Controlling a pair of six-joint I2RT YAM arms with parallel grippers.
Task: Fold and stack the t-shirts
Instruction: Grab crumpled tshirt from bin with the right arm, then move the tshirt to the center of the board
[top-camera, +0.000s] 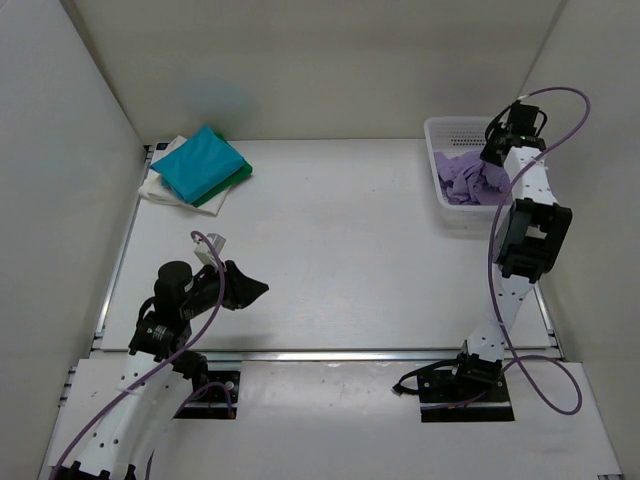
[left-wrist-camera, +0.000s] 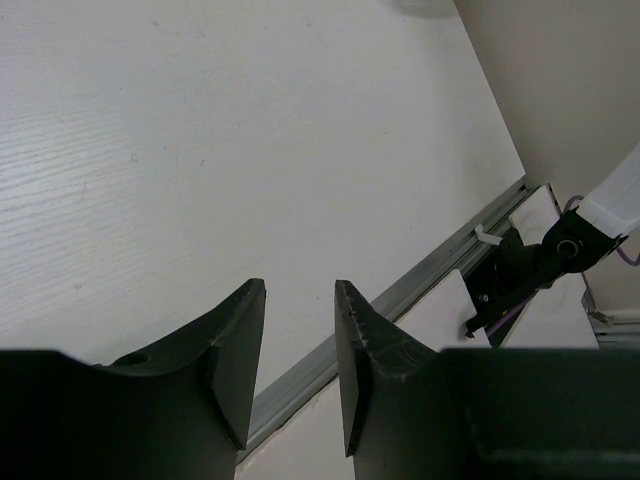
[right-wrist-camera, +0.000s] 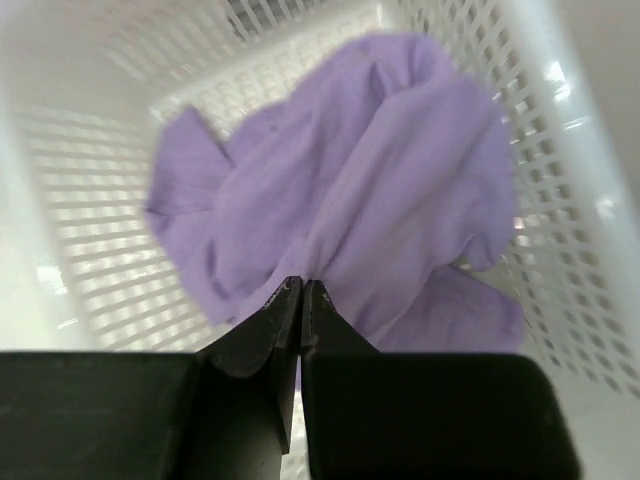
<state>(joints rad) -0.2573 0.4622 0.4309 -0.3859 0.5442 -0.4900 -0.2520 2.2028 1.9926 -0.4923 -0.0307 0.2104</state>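
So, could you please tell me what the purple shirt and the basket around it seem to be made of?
The purple shirt looks like soft, matte cloth, possibly cotton: it lies crumpled in loose folds without shine. The basket looks like white moulded plastic, slightly glossy: its walls are a rigid, even lattice of small holes with light glints.
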